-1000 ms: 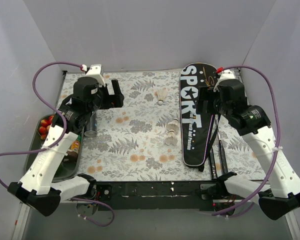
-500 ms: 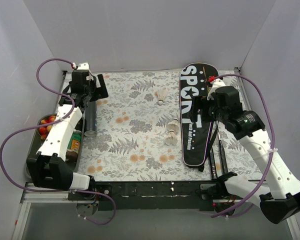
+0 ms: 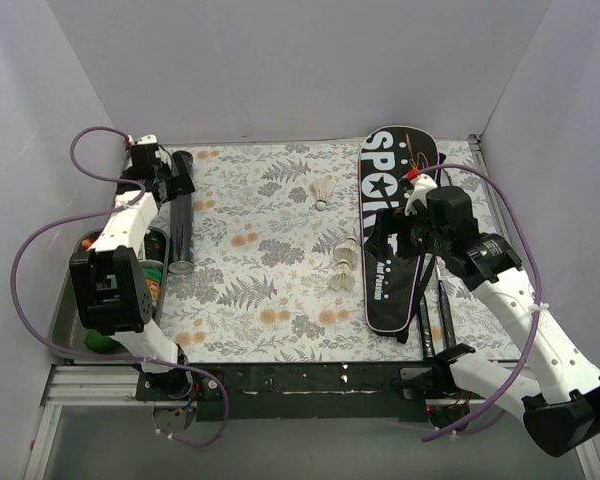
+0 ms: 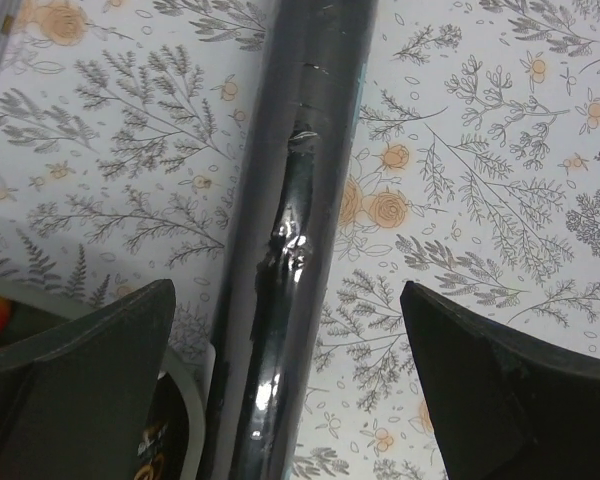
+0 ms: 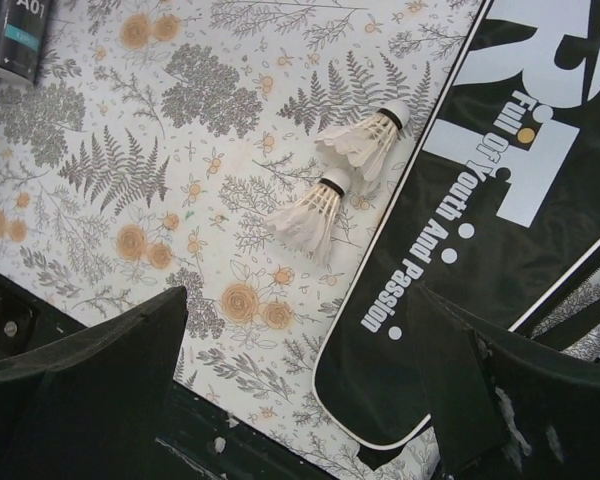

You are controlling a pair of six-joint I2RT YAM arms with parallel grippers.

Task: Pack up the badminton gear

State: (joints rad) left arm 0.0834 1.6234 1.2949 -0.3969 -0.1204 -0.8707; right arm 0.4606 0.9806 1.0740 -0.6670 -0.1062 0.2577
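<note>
Two hands, both spread wide and empty: left hand (image 4: 288, 300) over tube (image 4: 300, 150), right hand (image 5: 302, 300) above shuttlecocks (image 5: 310, 215) beside bag (image 5: 480, 250).

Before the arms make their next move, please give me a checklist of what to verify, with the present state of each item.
1. Left gripper open: ok.
2. Long dark shuttle tube lies flat between its jaws, not gripped: ok.
3. Right gripper open and empty: ok.
4. Two white feather shuttlecocks lie uncovered beside the long black racket bag: ok.
5. Tube end open to take shuttlecocks: cannot tell.
6. Bag's zip open: cannot tell.
</note>
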